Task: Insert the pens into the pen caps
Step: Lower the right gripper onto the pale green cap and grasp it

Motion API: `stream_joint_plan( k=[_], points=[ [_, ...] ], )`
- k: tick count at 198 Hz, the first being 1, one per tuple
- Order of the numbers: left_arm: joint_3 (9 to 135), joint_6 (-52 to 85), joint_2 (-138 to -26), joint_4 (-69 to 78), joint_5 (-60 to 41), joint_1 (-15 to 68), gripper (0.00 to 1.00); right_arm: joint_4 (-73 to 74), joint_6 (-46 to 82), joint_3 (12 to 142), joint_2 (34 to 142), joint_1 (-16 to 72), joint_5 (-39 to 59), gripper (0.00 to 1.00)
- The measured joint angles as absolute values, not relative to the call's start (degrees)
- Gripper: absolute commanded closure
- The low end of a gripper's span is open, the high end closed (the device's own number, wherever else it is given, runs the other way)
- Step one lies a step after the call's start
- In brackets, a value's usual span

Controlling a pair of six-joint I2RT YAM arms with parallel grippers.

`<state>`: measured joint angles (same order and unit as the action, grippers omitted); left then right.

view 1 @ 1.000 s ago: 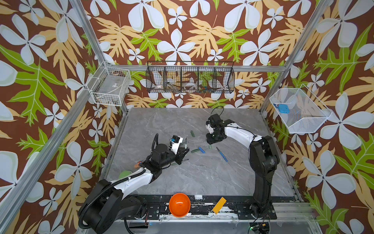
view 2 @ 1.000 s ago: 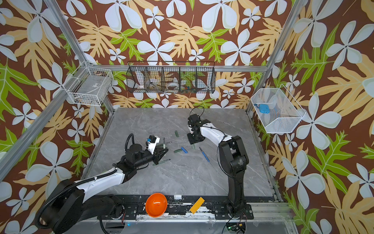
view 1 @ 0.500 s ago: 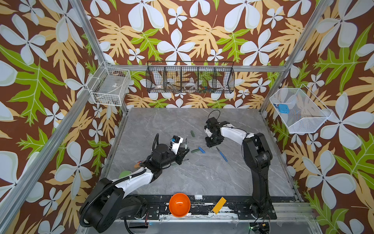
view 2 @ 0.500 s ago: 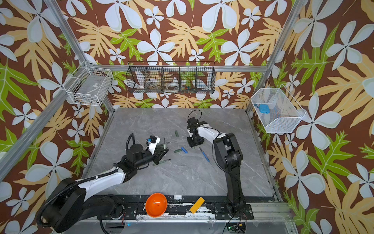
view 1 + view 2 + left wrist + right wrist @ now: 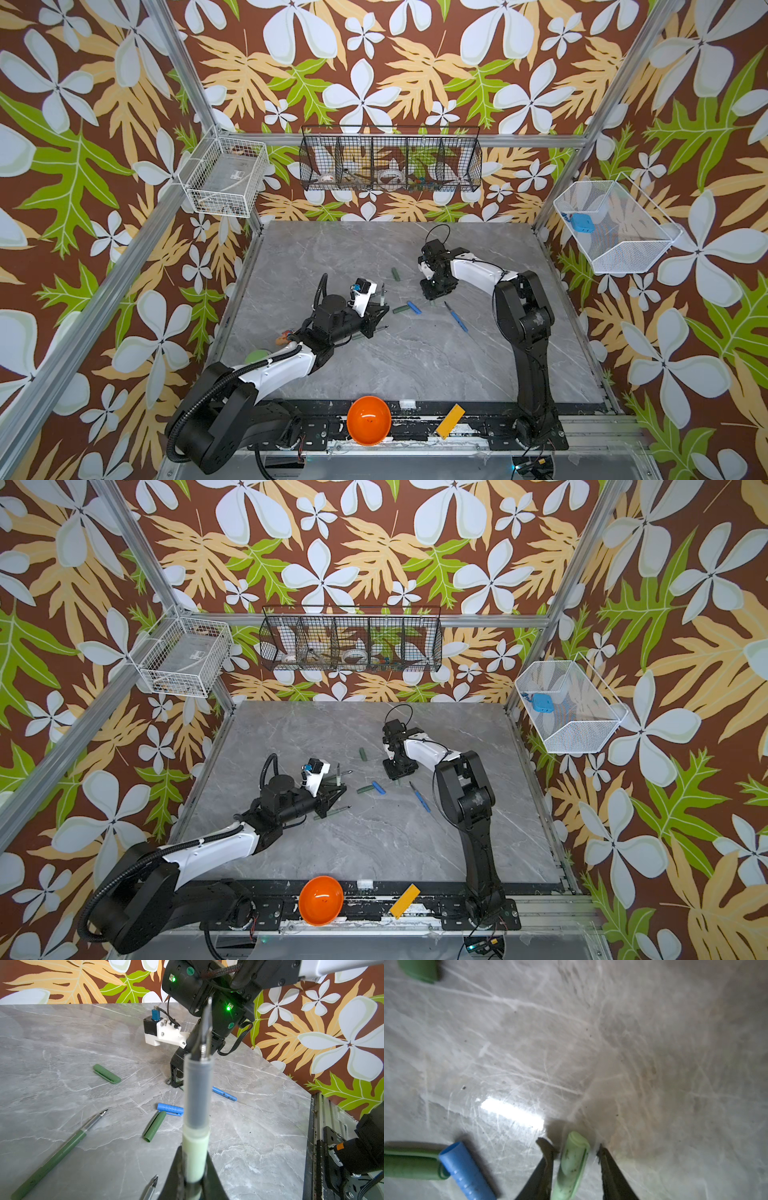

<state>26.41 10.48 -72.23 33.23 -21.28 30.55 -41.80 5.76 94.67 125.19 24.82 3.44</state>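
Brown walls [image 5: 374, 41], papered with white flowers, green and tan leaves. I note aluminium posts [image 5: 183, 70] at the corners. Grey marbled tabletop [image 5: 415, 365], one bright glare patch [image 5: 512, 1113]. Black wire basket [image 5: 374, 145] on the back wall; white wire basket [image 5: 226, 178] left, white mesh basket [image 5: 615, 232] right.

The table [image 5: 591, 1043] is seen as glossy, scratched stone-look; the pale green cap [image 5: 573, 1163] is made of matt plastic
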Motion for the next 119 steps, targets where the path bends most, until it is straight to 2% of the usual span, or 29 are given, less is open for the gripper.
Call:
stream_joint_plan(
  k=[30, 46, 119],
  points=[
    [26.44, 10.44, -72.34, 33.26, -21.23, 30.55, 1.00, -40.21, 5.74, 93.95, 125.03, 24.80, 2.98, 0.82],
    [26.46, 10.44, -72.64, 33.23, -21.08, 30.55, 1.00, -39.40, 5.80, 93.34, 124.68, 24.82, 2.98, 0.85],
    [26.70, 10.44, -73.32, 33.32, -21.08, 30.55, 1.00, -36.36, 6.81, 89.10, 121.40, 24.84, 3.49, 0.88]
  ],
)
